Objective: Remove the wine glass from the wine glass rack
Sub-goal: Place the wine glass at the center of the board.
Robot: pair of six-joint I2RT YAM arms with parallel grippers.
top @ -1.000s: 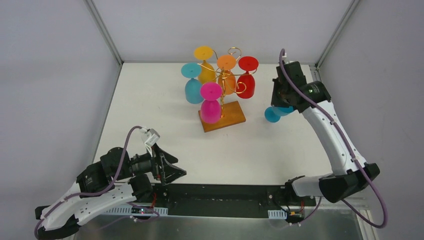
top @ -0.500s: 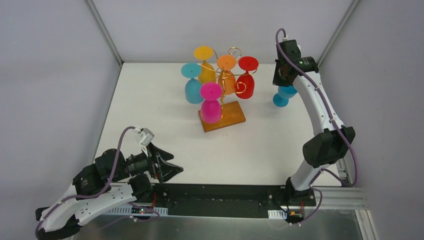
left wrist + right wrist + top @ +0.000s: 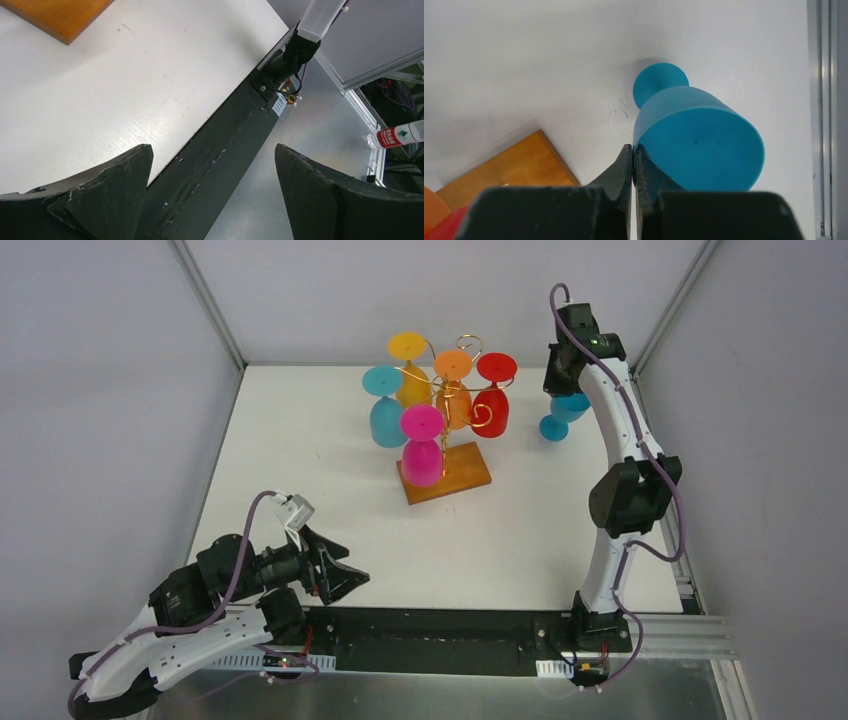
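The wine glass rack (image 3: 441,388), gold wire on a brown wooden base (image 3: 466,478), stands mid-table with several coloured glasses hanging foot-up. A blue wine glass (image 3: 560,416) is off the rack, to its right near the back right corner. My right gripper (image 3: 566,392) is shut on its rim. In the right wrist view the gripper (image 3: 634,150) pinches the bowl wall of the glass (image 3: 696,137), which is upright with its foot down at the table; I cannot tell whether it touches. My left gripper (image 3: 342,580) is open and empty at the near edge, as the left wrist view (image 3: 212,150) shows.
The rack holds a teal glass (image 3: 385,418), a yellow one (image 3: 410,365), an orange one (image 3: 453,390), a red one (image 3: 493,405) and a magenta one (image 3: 422,452). The enclosure's right frame post (image 3: 660,330) is close behind the right arm. The wooden base corner shows in the right wrist view (image 3: 519,165).
My right arm has carried the blue glass from in front and right of the rack toward the back right, turning it upright and bringing it down. The left arm has barely moved.
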